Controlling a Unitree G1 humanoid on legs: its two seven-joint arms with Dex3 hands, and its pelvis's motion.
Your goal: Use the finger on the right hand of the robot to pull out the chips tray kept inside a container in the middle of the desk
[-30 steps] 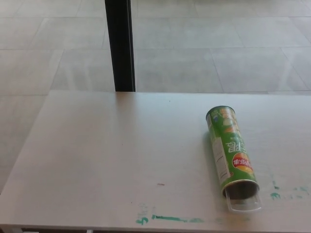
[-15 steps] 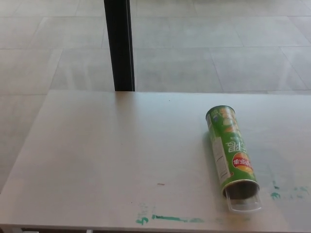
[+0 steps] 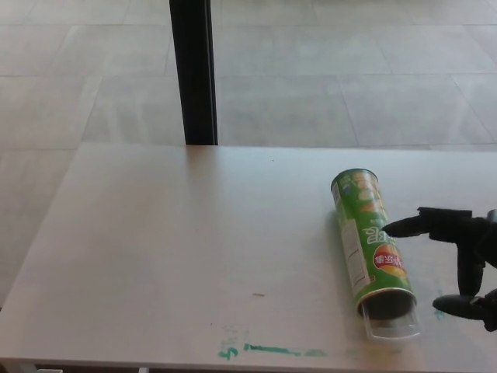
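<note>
A green chips can [image 3: 368, 242] lies on its side on the white desk [image 3: 194, 249], right of the middle, its open mouth toward the near edge. A clear plastic tray [image 3: 392, 325] sticks out a little from that mouth. My right hand [image 3: 462, 260] shows at the picture's right edge, just right of the can, open with its black fingers spread. One finger [image 3: 408, 226] points left and reaches the can's side; another lies low beside the tray. The left hand does not show.
Green marker smears [image 3: 272, 350] run along the desk's near edge, with more at the right [image 3: 441, 312]. A black post [image 3: 194, 74] stands behind the desk's far edge, on a grey tiled floor.
My right hand has come in from the right edge and now sits beside the can. The can and tray lie as before; the view shifted slightly.
</note>
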